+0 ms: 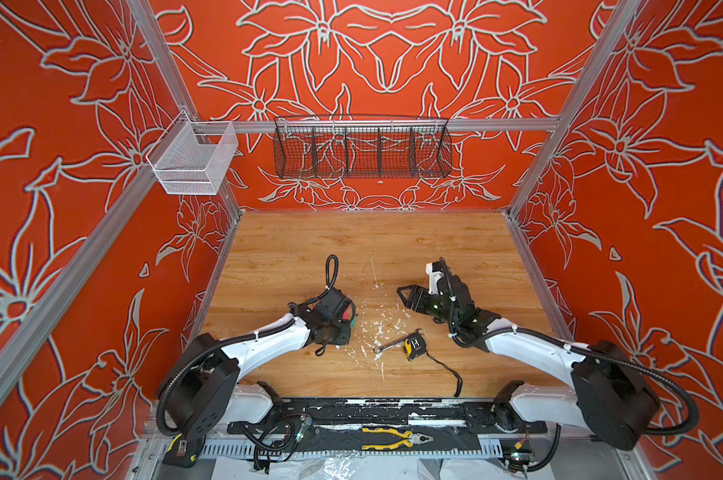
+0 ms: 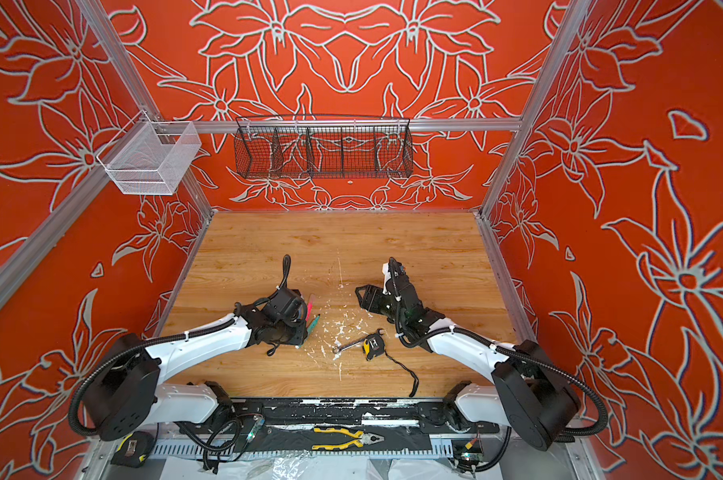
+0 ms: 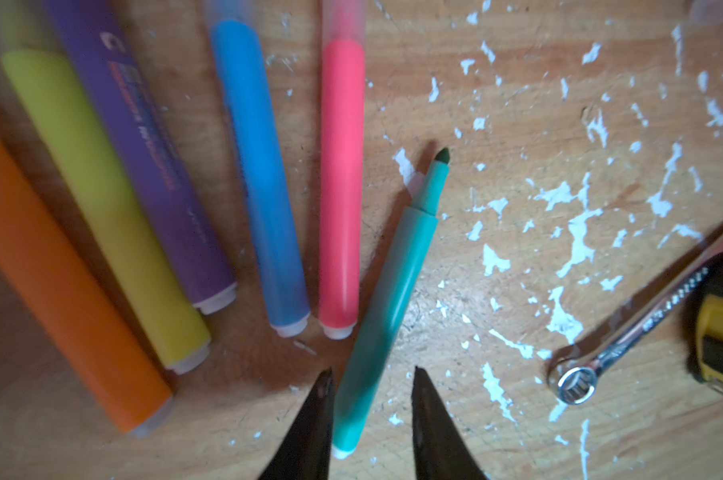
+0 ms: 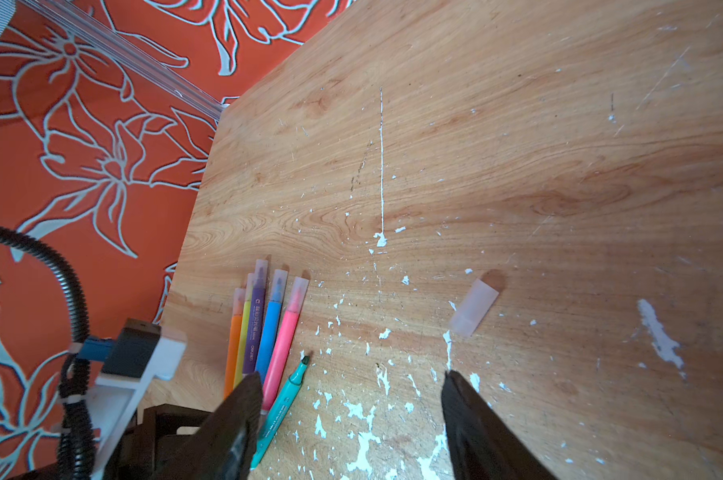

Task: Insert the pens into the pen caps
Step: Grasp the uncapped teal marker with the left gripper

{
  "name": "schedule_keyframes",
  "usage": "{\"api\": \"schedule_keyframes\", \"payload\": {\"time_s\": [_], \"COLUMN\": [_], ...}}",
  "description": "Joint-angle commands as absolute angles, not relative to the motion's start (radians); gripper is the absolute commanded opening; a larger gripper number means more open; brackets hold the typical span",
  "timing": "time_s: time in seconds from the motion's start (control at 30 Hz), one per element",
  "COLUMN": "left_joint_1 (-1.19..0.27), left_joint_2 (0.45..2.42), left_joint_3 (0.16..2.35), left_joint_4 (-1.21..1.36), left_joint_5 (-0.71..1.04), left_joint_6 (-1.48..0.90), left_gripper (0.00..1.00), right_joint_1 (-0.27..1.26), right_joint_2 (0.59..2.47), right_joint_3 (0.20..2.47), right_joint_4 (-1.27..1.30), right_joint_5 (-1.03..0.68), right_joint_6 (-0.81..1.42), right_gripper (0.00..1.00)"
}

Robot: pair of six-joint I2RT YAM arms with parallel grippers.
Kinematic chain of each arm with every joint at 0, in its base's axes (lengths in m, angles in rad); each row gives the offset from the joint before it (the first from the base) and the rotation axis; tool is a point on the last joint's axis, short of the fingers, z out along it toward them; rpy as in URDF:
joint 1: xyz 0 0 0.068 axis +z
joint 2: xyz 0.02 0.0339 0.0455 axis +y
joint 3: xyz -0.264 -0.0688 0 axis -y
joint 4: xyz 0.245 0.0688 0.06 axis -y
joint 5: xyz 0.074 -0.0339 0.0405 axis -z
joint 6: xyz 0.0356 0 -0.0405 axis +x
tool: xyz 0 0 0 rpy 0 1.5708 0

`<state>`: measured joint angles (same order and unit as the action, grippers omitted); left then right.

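Observation:
Five pens lie fanned side by side: orange (image 3: pixel 60 282), yellow (image 3: pixel 102 199), purple (image 3: pixel 156 158), blue (image 3: pixel 264 187) and pink (image 3: pixel 341 187). Each wears a clear pen cap, such as the pink pen's (image 4: pixel 299 286). A green pen (image 3: pixel 388 291) lies uncapped beside them, felt tip bare. My left gripper (image 3: pixel 372 374) straddles its rear end, open: one finger is against the barrel and a gap shows at the other. One loose pen cap (image 4: pixel 474 307) lies apart on the wood. My right gripper (image 4: pixel 351 376) hovers open and holds nothing. In a top view the pink pen (image 2: pixel 311 307) and green pen (image 2: pixel 313 324) peek out beside the left wrist.
A silver wrench (image 1: pixel 391 344) and a yellow tape measure (image 1: pixel 413 345) lie between the arms. White paint flecks (image 3: pixel 576 232) spot the wooden table (image 1: pixel 372 249). Yellow pliers (image 1: pixel 397 438) rest on the front rail. A black wire basket (image 1: pixel 361 151) and a white one (image 1: pixel 193 160) hang at the back.

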<state>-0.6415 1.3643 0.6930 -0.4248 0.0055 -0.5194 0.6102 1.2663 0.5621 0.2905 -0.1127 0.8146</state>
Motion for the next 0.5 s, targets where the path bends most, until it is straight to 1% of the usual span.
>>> {"api": "schedule_keyframes", "payload": {"time_s": [0.0,0.1,0.23,0.47], "left_joint_1": [-0.665,-0.678,-0.695,-0.746], "left_joint_2": [1.411,1.465,1.545,1.677], "left_joint_3": [0.740,0.763,0.822,0.909], "left_joint_4": [-0.463,-0.478,-0.529,-0.595], "left_joint_5": [-0.021,-0.042,-0.059,-0.167], "left_joint_6": [-0.499,-0.497,-0.488,-0.510], "left_gripper": [0.31,0.30,0.26,0.22], "right_joint_1": [0.604,0.605,0.604,0.604], "right_joint_2": [1.261,1.261,1.260,1.258], "right_joint_3": [0.596,0.596,0.598,0.599], "right_joint_4": [0.276,0.273,0.272,0.268], "right_joint_5": [-0.096,-0.096,-0.093,-0.094], "right_joint_6": [0.803,0.801,0.799,0.798], "right_gripper": [0.70,0.70,0.70,0.70]}}
